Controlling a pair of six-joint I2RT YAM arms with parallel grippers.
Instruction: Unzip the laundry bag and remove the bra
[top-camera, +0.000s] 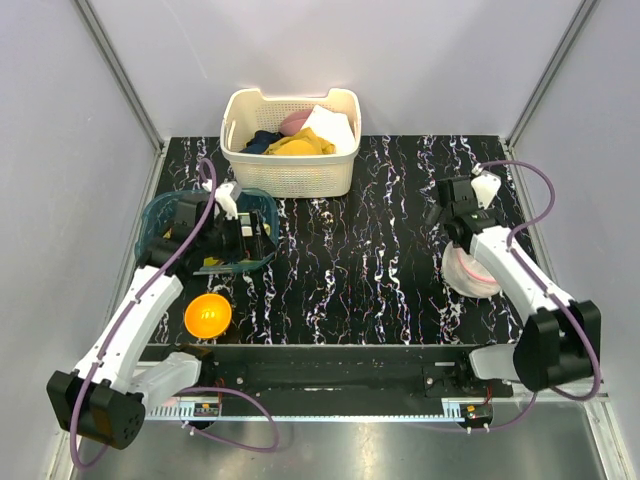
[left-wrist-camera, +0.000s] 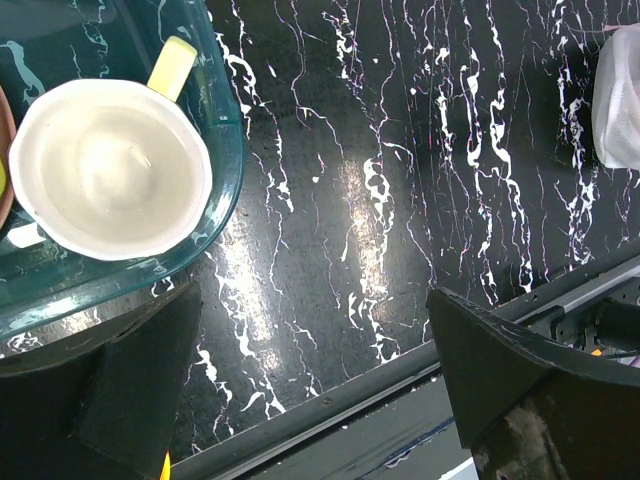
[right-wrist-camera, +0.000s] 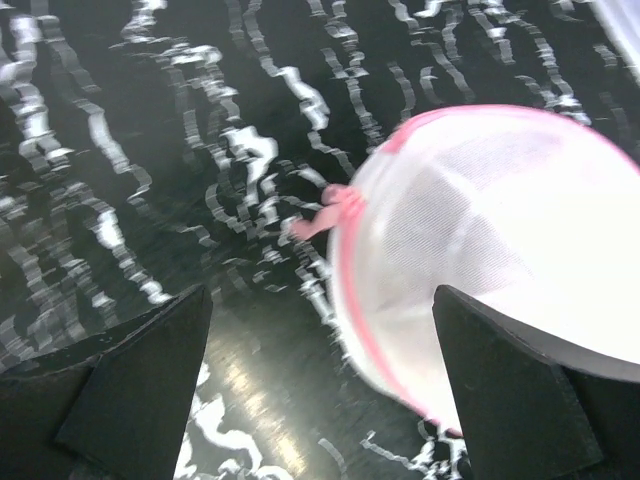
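Note:
The laundry bag (top-camera: 468, 272) is a white mesh dome with a pink zip rim, lying at the right of the table, partly under my right arm. In the right wrist view the bag (right-wrist-camera: 500, 240) fills the right half, with its pink zip pull tab (right-wrist-camera: 335, 212) sticking out to the left. My right gripper (right-wrist-camera: 320, 400) is open and empty, hovering above the bag's left rim; in the top view the right gripper (top-camera: 445, 215) sits just behind the bag. My left gripper (left-wrist-camera: 315, 400) is open and empty over bare table beside the teal tray (left-wrist-camera: 225, 150). The bra is not visible.
A white slatted basket (top-camera: 290, 150) with clothes stands at the back centre. The teal tray (top-camera: 165, 215) at the left holds a white bowl (left-wrist-camera: 105, 165). An orange bowl (top-camera: 208, 316) lies near the front left. A metal rail (left-wrist-camera: 400, 385) runs along the near edge.

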